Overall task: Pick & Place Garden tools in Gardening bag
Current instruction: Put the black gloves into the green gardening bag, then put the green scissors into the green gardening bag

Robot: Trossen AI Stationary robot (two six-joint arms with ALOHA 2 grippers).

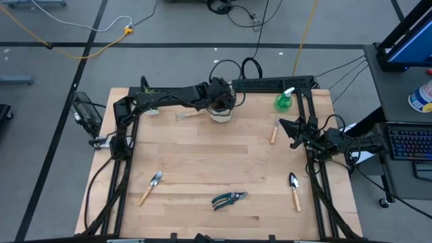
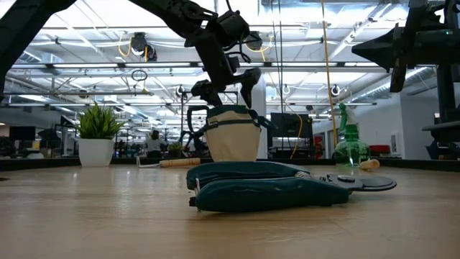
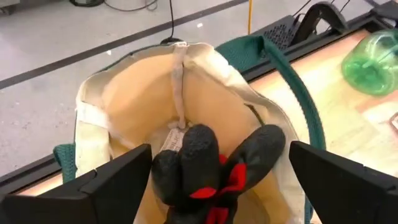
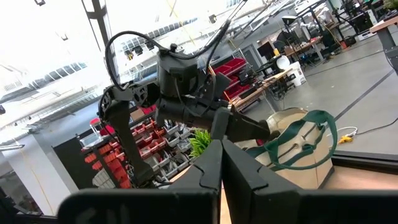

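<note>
The beige gardening bag (image 1: 220, 112) with green handles (image 3: 292, 74) stands at the table's far edge, middle. My left gripper (image 3: 219, 152) hovers open over its mouth, one finger on either side of a black-and-red glove (image 3: 211, 168) that lies inside the bag, its fingers sticking up. The gripper also shows in the low view (image 2: 228, 85), just above the bag (image 2: 233, 135). My right gripper (image 1: 283, 123) waits shut at the table's right side, well above the table. A rake (image 1: 185, 115) lies beside the bag.
Two trowels (image 1: 150, 187) (image 1: 294, 190) and pruning shears (image 1: 228, 199) lie near the table's front edge. Another wooden-handled tool (image 1: 274, 130) lies by a green spray bottle (image 1: 283, 101) at the far right. A potted plant (image 2: 97, 133) shows at the left in the low view.
</note>
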